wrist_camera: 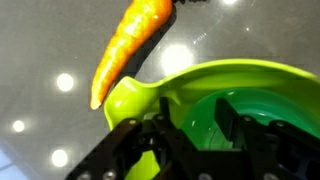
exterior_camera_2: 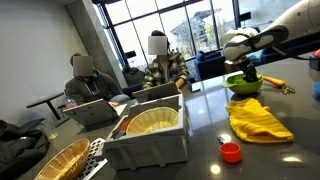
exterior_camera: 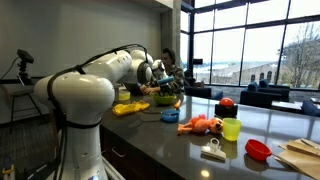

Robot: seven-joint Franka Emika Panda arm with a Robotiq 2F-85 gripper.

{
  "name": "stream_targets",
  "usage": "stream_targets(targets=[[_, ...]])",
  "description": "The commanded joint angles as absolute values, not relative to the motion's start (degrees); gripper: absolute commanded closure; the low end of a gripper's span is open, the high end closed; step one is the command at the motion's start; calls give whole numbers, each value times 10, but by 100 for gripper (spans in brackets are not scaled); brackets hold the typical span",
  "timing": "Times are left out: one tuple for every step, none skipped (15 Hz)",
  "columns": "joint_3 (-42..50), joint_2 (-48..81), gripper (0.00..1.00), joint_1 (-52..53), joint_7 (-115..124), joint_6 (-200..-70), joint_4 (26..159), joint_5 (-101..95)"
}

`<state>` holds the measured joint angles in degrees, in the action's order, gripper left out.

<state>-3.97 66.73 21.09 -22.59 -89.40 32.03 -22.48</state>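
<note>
Your claw (wrist_camera: 175,125) is reaching down into the green bowl (wrist_camera: 235,85). In the wrist view its two black fingers (wrist_camera: 122,152) are standing inside the bowl, either side of the rim of a darker green dish in it. They are sitting partway together, but I cannot tell whether they are pinching the rim or only straddling it (the fingers themselves are hiding the contact). The bowl is resting on the dark, glossy tabletop (wrist_camera: 40,60). An orange carrot (wrist_camera: 128,45) is lying just beyond the bowl's rim and slanting off toward the far side. It is very close to the bowl, though whether it is touching is unclear.

In an exterior view, your claw (exterior_camera_2: 243,60) is coming in from the right and reaching down into the green bowl (exterior_camera_2: 245,85), which is sitting toward the far end of the tabletop. A crumpled yellow cloth (exterior_camera_2: 258,120) is lying just nearer than the bowl. A small red cap (exterior_camera_2: 231,152) is lying nearer again, and off to the left a grey bin (exterior_camera_2: 150,145) and a wicker basket (exterior_camera_2: 55,160) are standing well apart from the bowl.

In an exterior view, the white arm (exterior_camera: 85,95) is stretching away from the near left to the bowl (exterior_camera: 166,98). An orange toy (exterior_camera: 200,124), a yellow-green cup (exterior_camera: 231,128) and a red dish (exterior_camera: 258,150) are sitting nearer and to the right, all clear of your claw.
</note>
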Motion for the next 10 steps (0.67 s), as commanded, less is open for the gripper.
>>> stream_targets(targets=[[-37, 672, 79, 210, -224, -880, 303, -224], [-37, 671, 86, 210, -225, -879, 302, -224], [-37, 671, 95, 210, -224, -879, 301, -224], [-37, 671, 99, 210, -225, -878, 301, -224], [-37, 670, 100, 209, -225, -877, 300, -223], [-38, 669, 100, 209, -225, -877, 299, -222], [-38, 668, 100, 209, -224, -876, 298, -222], [-39, 668, 100, 208, -224, -876, 297, -221], [-39, 667, 100, 208, -224, -875, 296, -221], [-39, 666, 100, 209, -223, -875, 294, -220]])
